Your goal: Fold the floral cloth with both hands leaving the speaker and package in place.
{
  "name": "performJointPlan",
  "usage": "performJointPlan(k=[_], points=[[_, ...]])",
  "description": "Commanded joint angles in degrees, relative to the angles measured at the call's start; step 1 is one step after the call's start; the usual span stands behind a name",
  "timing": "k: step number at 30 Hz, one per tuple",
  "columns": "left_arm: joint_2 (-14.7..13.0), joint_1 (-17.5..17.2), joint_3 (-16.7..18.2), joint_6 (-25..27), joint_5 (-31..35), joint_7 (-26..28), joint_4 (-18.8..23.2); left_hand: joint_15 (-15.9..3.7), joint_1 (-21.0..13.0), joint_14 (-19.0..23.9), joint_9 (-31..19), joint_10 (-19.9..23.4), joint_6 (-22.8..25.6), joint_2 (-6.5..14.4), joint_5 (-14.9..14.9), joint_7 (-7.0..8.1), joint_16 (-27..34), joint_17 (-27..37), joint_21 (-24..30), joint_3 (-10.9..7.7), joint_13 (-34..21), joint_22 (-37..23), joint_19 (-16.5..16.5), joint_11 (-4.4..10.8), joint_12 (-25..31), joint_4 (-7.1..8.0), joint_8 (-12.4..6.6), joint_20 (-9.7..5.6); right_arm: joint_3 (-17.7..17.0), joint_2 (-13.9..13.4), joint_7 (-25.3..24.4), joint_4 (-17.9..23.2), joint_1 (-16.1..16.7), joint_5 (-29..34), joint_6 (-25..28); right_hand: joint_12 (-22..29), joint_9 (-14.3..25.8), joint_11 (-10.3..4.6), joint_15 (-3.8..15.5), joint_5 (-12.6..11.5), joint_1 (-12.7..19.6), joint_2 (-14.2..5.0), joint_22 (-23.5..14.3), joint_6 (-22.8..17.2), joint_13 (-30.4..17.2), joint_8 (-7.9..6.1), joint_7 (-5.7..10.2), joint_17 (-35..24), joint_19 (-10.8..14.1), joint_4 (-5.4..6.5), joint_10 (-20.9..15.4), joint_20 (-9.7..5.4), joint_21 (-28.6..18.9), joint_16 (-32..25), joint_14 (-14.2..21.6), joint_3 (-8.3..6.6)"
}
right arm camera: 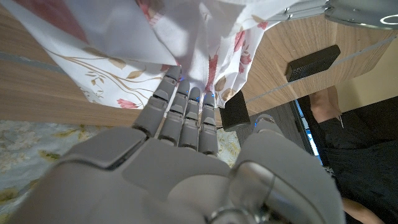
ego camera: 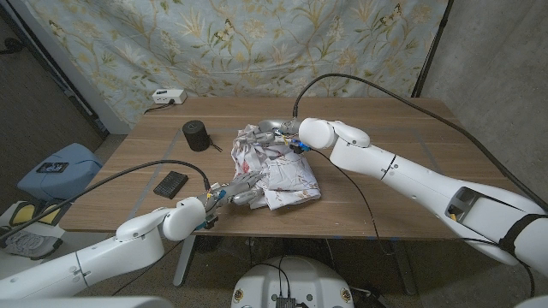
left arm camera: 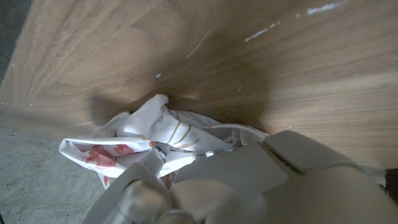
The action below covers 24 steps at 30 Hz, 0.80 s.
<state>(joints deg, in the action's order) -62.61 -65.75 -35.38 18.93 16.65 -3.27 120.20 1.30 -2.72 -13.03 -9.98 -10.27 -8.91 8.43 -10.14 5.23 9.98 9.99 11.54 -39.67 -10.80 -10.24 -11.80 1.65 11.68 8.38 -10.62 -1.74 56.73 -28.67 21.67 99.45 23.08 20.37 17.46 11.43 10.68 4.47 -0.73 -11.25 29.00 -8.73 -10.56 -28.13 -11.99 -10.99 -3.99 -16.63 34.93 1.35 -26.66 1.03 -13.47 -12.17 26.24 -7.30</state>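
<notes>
Both hands: on the floral cloth, one at each end of a partly folded heap.
Head view, cloth: bunched mid-table, but its right part already in flat folded layers (I judge the folding begun).
Head view, my left hand: fingers reach into the near edge of the cloth; whether they pinch it I cannot tell from here.
Head view, my right hand: at the far edge, fingers hidden in the fabric.
Head view, bystanders: black cylindrical speaker stands apart to the cloth's left; flat dark package lies nearer me, also untouched.
Left wrist view: my fingers open at a gathered corner of cloth; a grip I cannot confirm.
Right wrist view: my fingers lie straight against hanging cloth; a grip I cannot confirm.
Left to do: spread the bunched part, bring edge to edge, flatten.
</notes>
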Motion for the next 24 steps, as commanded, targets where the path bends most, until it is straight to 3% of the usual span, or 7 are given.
performJointPlan(k=[1, 24], points=[[-0.08, -0.68, 0.99, -0.68, -0.94, 0.53, -0.29, 3.60, -0.37, 3.59, -0.31, 1.01, 0.50, 0.24, 0.30, -0.32, 0.53, 0.24, 0.45, -0.51, -0.15, -0.18, 6.15, -0.87, 0.50, -0.05, -0.36, 5.80, 0.95, 1.11, -1.45, -3.89, 0.59, -0.46, -2.92, 0.32, -0.01, -0.57, 0.31, -0.25, -0.09, -0.36, -0.09, -0.32, -0.10, -0.28, 0.39, 0.02, 0.45, -0.02, -0.50, -0.36, 0.02, -0.09, 0.56, -0.35], [-0.03, -1.49, 2.55, -2.86, -2.84, 2.80, -0.83, 3.35, -0.73, 4.60, -0.31, 2.25, 2.27, 0.19, 0.28, -0.44, 0.68, 0.09, 0.78, -0.78, -0.14, -0.16, 7.22, -0.87, 0.83, -0.48, -0.68, 5.80, 1.86, 2.69, -1.60, -8.09, 0.33, -0.76, -4.18, 0.49, -0.02, -0.53, 0.65, -0.26, -0.25, -0.39, -0.08, -0.96, -0.10, -0.46, 0.62, 0.35, 1.01, -0.12, -1.15, -0.71, -0.09, -0.22, 1.11, -0.70]])
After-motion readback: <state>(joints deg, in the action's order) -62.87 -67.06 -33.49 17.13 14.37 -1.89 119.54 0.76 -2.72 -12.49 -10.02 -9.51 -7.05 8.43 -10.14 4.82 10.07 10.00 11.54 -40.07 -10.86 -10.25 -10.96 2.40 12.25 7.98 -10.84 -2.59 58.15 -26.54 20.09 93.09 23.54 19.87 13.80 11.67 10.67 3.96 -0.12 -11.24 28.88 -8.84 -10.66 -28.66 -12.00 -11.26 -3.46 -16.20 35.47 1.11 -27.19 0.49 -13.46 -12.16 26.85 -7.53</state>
